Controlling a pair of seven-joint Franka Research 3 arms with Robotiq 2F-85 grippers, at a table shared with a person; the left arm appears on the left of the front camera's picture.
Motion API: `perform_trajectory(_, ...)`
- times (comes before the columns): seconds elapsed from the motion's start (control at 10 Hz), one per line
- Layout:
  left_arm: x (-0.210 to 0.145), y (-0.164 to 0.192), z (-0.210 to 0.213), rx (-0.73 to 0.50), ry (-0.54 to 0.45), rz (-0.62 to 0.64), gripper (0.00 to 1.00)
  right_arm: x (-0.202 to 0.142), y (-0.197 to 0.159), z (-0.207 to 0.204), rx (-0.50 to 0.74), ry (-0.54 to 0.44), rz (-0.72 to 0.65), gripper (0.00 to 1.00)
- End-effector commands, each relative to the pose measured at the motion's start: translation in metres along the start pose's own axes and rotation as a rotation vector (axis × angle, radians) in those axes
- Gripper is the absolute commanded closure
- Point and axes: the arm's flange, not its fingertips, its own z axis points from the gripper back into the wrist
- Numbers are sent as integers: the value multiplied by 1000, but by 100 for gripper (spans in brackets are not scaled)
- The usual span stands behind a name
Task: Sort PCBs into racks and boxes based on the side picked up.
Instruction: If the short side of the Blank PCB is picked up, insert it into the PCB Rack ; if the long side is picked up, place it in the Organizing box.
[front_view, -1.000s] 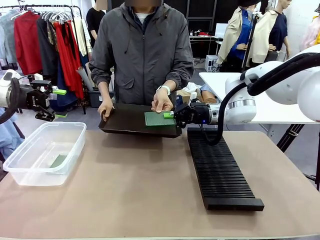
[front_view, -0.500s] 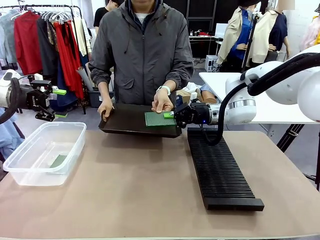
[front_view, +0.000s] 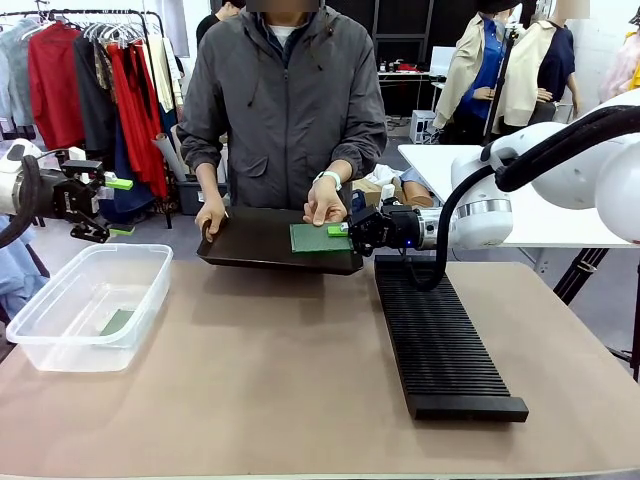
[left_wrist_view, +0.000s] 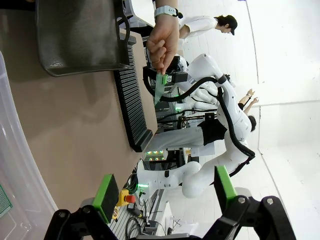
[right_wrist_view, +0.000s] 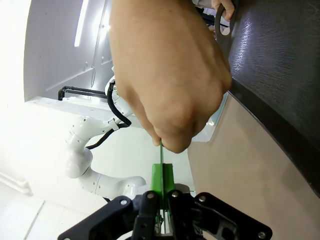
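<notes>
Green PCB, in the front view, is by the black tray at the far side of the desk, pinched by the person's fingers and clamped by the right hand; one board lies in the clear box at near left and the rack looks empty, so most sorting seems left. From the left wrist, the left hand gapes wide, holding nothing. From the right wrist, the person's grip looks like the one thing to release before the PCB can travel.

2 PCBs, 1 rack, 1 tub, 1 tray.
</notes>
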Motion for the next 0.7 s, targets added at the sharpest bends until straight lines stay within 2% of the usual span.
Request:
perform_trajectory(0.0,0,-2,0,3,0,-1,0,1,2,-2,2,1,5,100)
perform_trajectory(0.6,0,-2,0,3,0,-1,0,1,2,-2,2,1,5,100)
